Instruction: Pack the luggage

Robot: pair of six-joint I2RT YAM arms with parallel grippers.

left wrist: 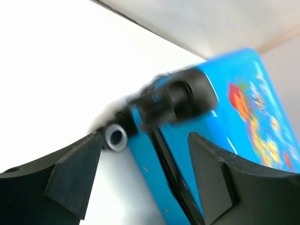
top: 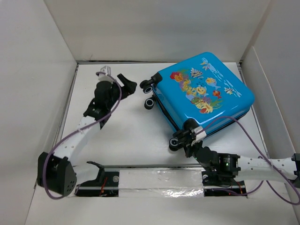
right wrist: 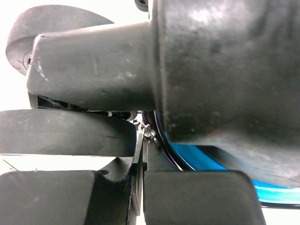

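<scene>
A small blue suitcase (top: 206,89) with a fish print is laid flat on the far right part of a white table (top: 131,136). Its halves are together and its black wheels (top: 149,103) are turned leftward. The left gripper (top: 129,83) is held open just beside the far wheels. The right gripper (top: 190,140) is closed tight at the suitcase's near wheel corner; whether anything is pinched cannot be told.

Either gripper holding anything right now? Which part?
Left gripper is open, holding nothing. Right gripper is shut at the near wheel corner of the suitcase; whether it pinches anything there cannot be told.
</scene>
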